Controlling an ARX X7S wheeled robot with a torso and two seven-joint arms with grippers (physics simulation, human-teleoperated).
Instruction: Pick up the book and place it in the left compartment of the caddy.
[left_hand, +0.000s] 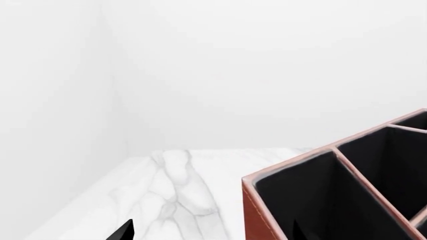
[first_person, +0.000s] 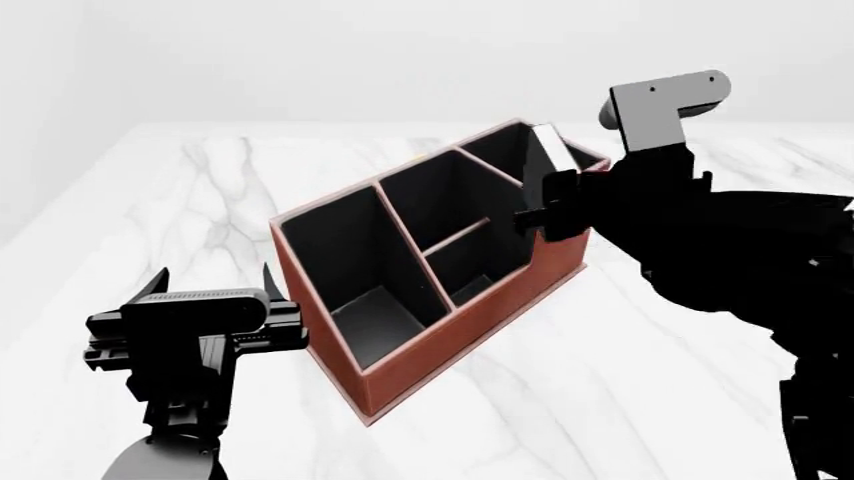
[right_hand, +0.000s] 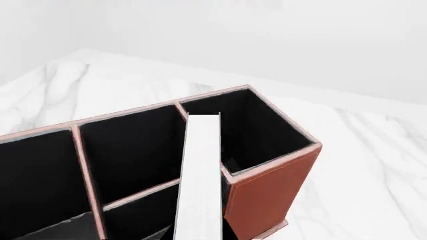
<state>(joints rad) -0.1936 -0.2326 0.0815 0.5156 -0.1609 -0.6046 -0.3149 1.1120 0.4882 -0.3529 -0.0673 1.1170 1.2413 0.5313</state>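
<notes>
The reddish-brown caddy (first_person: 494, 300) stands slantwise on the marble table. Its left compartment (first_person: 354, 265) is the large bay at the low near end, and its black floor shows nothing in it. My right gripper (first_person: 545, 205) is shut on the book (first_person: 542, 150), held on edge with the white edge up, above the wall between the tall end bay and the divided middle bay. In the right wrist view the book's white edge (right_hand: 200, 170) runs over the caddy (right_hand: 267, 190), with the left compartment (right_hand: 33, 185) off to the left. My left gripper (first_person: 216, 288) is open and empty beside the caddy's low end.
The white marble table (first_person: 641, 380) spreads all round the caddy. A pale wall runs behind it. In the left wrist view the caddy's corner (left_hand: 257, 210) stands between my left gripper's (left_hand: 210, 235) open fingertips (left_hand: 123, 232), with the table's edge and walls beyond.
</notes>
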